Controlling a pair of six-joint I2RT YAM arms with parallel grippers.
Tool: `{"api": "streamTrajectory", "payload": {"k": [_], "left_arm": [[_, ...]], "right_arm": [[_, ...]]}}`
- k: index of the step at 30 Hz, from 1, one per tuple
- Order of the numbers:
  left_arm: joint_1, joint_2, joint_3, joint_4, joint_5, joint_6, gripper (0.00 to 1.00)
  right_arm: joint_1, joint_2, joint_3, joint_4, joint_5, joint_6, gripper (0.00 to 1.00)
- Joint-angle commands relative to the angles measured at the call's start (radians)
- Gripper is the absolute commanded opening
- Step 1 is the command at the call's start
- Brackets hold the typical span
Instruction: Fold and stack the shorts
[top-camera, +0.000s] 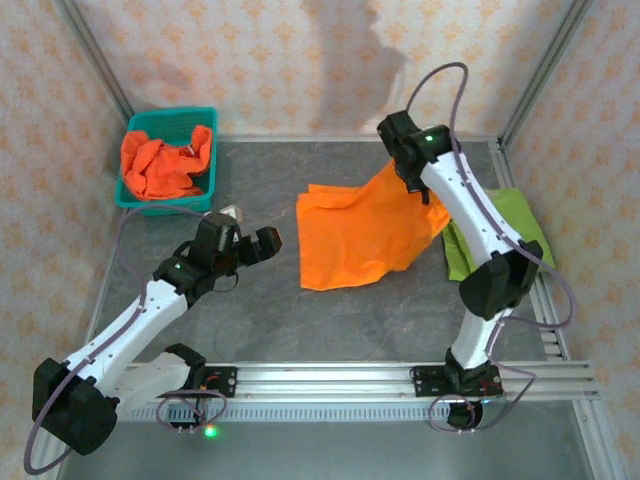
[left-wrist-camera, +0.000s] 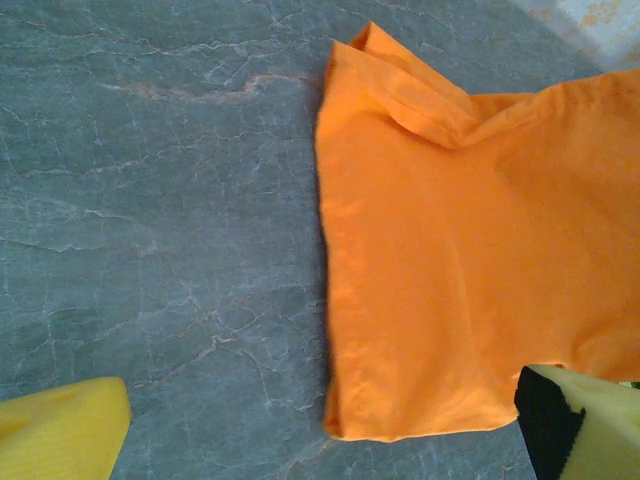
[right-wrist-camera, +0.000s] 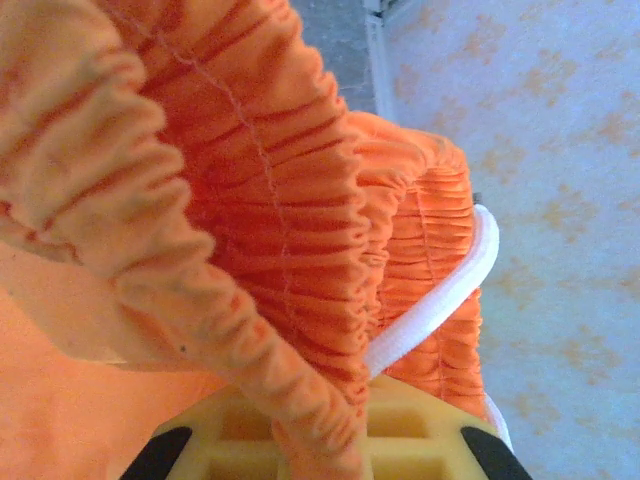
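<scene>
The orange shorts lie mid-frame on the table, mostly spread flat, w/ the upper right corner lifted off the surface. The right gripper is pinched narrow on the gathered waistband there (in the wrist view, ruched elastic and a white drawstring bunch over its yellow pads). Raising that edge prob. sets up a fold across the flat part, or a tug to smooth the cloth; can't tell which. The right arm reaches far up the frame, elbow at right centre, forearm slanting up-left over the lime green shorts, which lie flat at the right, close to the orange pair.

The left gripper hangs left of centre, jaws wide and empty, aimed at the shorts' left hem but apart from it, likely ready to pin or take that side. The left arm runs diagonally up from the lower left. A heap of orange shorts sits in the teal basket, upper left.
</scene>
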Motion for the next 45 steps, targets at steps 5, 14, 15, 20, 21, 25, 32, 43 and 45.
{"api": "streamTrajectory", "payload": {"k": [5,14,15,20,21,25,32,43,45], "left_arm": [[0.016,-0.022,-0.027,0.033,-0.027,0.001,1.0],[0.021,-0.069,-0.06,0.055,-0.043,-0.014,1.0],[0.022,-0.081,-0.066,0.062,-0.047,-0.016,1.0],[0.023,-0.101,-0.087,0.11,-0.028,-0.031,1.0],[0.023,-0.094,-0.086,0.121,-0.013,-0.035,1.0],[0.024,-0.052,-0.077,0.171,0.054,-0.056,1.0],[0.022,-0.01,-0.064,0.186,0.1,-0.057,1.0],[0.023,-0.031,-0.067,0.189,0.133,-0.031,1.0],[0.022,-0.037,-0.069,0.19,0.131,-0.027,1.0]], "right_arm": [[0.225,0.291,0.261,-0.235,0.061,0.188,0.09],[0.321,0.197,0.229,0.178,-0.819,0.209,0.99],[0.305,0.126,0.157,0.253,-0.868,0.221,1.0],[0.147,-0.112,-0.143,0.405,-0.93,0.233,1.0],[0.104,-0.131,-0.19,0.4,-0.909,0.223,1.0],[-0.073,-0.155,-0.338,0.396,-0.901,0.173,1.0],[-0.271,-0.09,-0.479,0.447,-0.906,0.06,1.0],[-0.292,0.057,-0.476,0.476,-0.93,-0.054,0.99],[-0.291,0.067,-0.481,0.487,-0.95,-0.055,1.0]]}}
